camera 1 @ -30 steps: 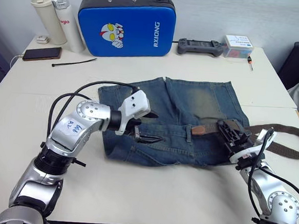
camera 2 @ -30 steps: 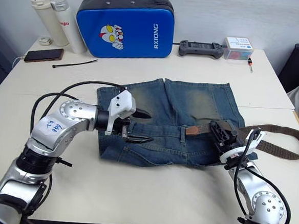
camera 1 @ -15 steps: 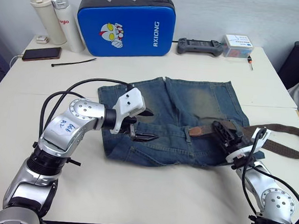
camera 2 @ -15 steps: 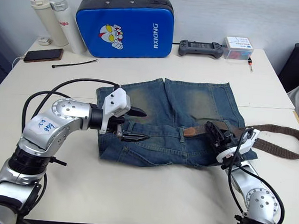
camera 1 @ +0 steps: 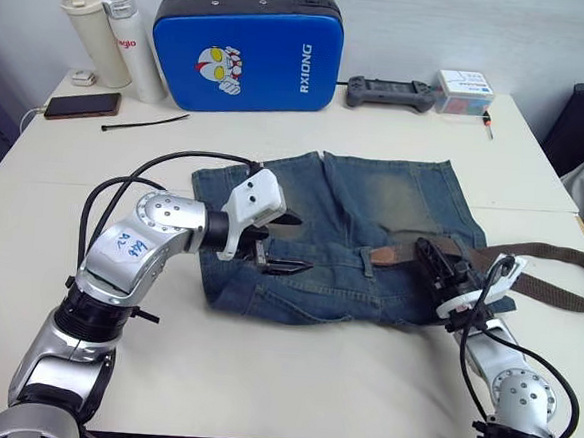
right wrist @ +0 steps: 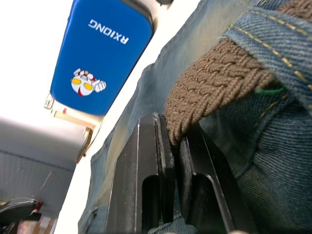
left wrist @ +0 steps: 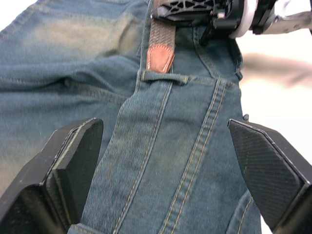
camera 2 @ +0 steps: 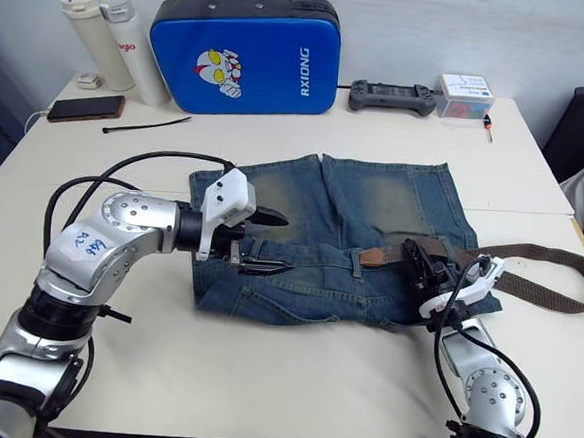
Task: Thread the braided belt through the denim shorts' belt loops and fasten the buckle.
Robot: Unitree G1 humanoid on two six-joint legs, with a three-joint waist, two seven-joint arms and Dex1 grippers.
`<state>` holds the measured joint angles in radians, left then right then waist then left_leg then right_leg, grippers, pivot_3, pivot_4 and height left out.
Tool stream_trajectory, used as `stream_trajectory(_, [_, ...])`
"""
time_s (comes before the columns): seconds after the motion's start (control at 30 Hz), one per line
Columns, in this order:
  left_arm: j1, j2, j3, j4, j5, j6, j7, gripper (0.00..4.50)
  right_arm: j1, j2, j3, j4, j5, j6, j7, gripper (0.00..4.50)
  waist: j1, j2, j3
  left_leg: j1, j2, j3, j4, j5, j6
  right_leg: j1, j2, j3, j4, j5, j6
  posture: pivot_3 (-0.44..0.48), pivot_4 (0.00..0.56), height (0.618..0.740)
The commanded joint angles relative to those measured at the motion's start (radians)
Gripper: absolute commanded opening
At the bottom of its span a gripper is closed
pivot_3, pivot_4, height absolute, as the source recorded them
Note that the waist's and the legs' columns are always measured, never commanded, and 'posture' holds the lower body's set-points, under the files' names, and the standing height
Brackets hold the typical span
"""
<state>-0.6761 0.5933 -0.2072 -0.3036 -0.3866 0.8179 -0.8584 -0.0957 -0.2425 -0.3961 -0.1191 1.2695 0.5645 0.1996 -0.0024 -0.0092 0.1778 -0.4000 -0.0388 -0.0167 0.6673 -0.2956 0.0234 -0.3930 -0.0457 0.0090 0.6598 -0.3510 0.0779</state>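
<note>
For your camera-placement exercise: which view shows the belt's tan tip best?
The left wrist view: the tan tip lies plainly before the next belt loop. Both eye views show it small on the waistband; the right wrist view shows braid.

left arm (camera 1: 134,253): silver rounded metal segments, dark joint rings, white label with blue handwritten marks, looping black cables | left gripper (camera 1: 286,269): white angular wrist housing, two black pointed fingers | right arm (camera 1: 517,395): silver joint with small screws, black cable | right gripper (camera 1: 439,270): black ribbed fingers, white wrist mount
</note>
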Motion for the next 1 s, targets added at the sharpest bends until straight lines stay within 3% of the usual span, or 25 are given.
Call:
stream_trajectory(0.03, [-0.018,-0.006,0.008,-0.031,-0.006,-0.001,0.007,4.50,0.019,0.031,-0.031,0.004,-0.032,-0.036,-0.015,0.02,0.000,0.000,0.000,0.001,0.000,0.000,0.000,0.000,0.000,0.000,0.000,0.000,0.000,0.000,0.000,0.000,0.150,0.740])
stream_trajectory(0.43, [-0.026,-0.013,-0.005,-0.021,-0.004,-0.005,0.005,4.50,0.104,0.020,0.032,-0.070,0.074,0.142,0.036,0.02,-0.003,0.000,0.000,0.001,0.000,0.000,-0.003,0.001,-0.001,0.000,0.000,0.000,0.000,0.000,0.000,0.000,0.150,0.740])
stream_trajectory(0.73, [-0.025,-0.012,-0.003,-0.019,-0.004,-0.005,0.004,4.50,0.070,0.006,-0.060,-0.006,0.133,0.143,0.009,0.02,-0.002,0.000,0.000,0.002,0.000,0.000,-0.004,0.001,-0.001,0.001,0.000,0.000,0.000,0.000,-0.001,0.000,0.150,0.740])
stream_trajectory(1.0, [-0.022,-0.010,-0.004,-0.023,-0.004,-0.005,0.003,4.50,0.119,-0.037,-0.032,-0.046,0.186,0.231,0.050,0.02,0.001,0.000,0.000,0.002,0.000,0.000,-0.004,0.000,-0.001,0.001,0.000,0.000,-0.001,-0.001,-0.001,0.000,0.150,0.740])
